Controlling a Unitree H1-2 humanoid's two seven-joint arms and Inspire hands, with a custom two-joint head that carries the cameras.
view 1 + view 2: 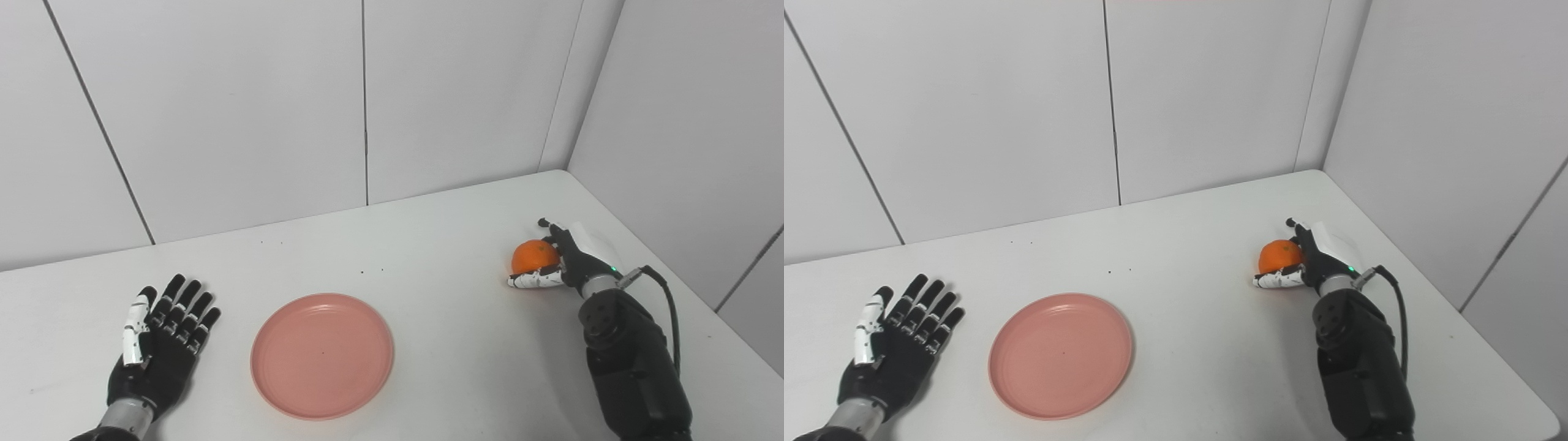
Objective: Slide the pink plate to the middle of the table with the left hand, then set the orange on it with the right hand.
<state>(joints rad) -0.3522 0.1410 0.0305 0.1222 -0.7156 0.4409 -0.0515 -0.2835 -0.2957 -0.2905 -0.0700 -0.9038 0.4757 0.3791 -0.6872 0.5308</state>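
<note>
Your right hand (pixel 560 263) cups the orange (pixel 534 256); the pink plate (pixel 322 355) lies well leftward. Left hand (pixel 160 343) rests empty, fingers spread

Two head cameras, side by side, both high above near edge of table (pixel 429 245), tilted down and forward toward wall corner behind table. Mid-distance: whole tabletop width nearly in frame. Right eye view sits slightly rightward, showing more of table's right edge. Shared: tabletop, plate (pixel 322 355), both arms, back walls.
</note>
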